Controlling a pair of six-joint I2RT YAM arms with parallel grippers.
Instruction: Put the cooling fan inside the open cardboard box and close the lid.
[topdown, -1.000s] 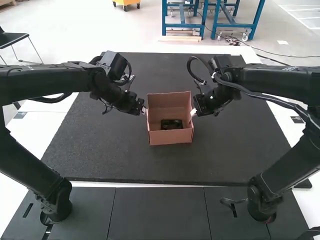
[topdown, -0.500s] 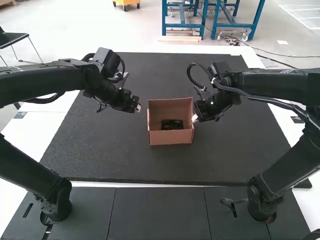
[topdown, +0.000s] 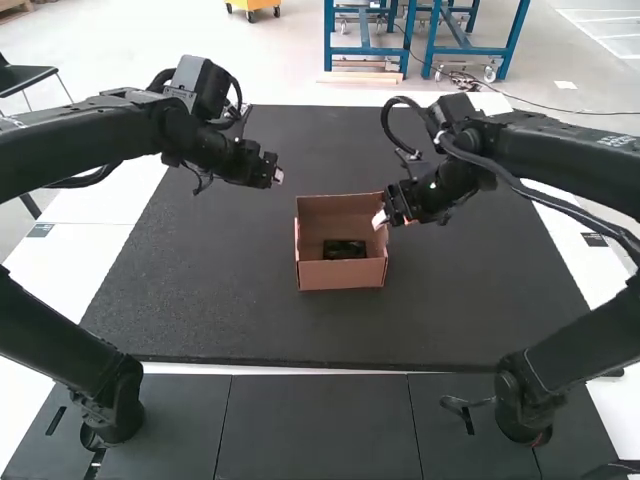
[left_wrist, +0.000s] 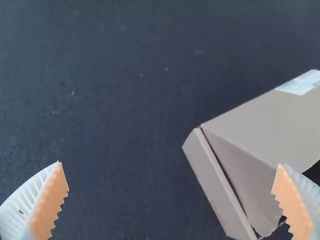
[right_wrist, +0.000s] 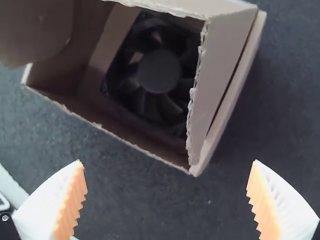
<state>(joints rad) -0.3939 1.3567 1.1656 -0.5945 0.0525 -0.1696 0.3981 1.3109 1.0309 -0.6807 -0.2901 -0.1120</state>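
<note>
An open cardboard box (topdown: 341, 243) stands in the middle of the black mat, its lid flap upright at the back. The black cooling fan (topdown: 343, 248) lies flat inside it, and its blades show in the right wrist view (right_wrist: 155, 82). My left gripper (topdown: 272, 176) hovers open above the mat, up and to the left of the box, with nothing between its white ribbed fingers (left_wrist: 45, 202). My right gripper (topdown: 384, 218) hangs open just off the box's upper right corner, holding nothing, its fingers (right_wrist: 60, 202) spread wide over the box (right_wrist: 210, 100).
The black mat (topdown: 200, 280) covers most of the table, with white table surface (topdown: 60, 250) at the left and right. Both dark arms arch in from the sides above the mat.
My left gripper has drawn up and away from the box's left side. My right gripper has lifted slightly by the box's right corner. The box and fan stay put.
</note>
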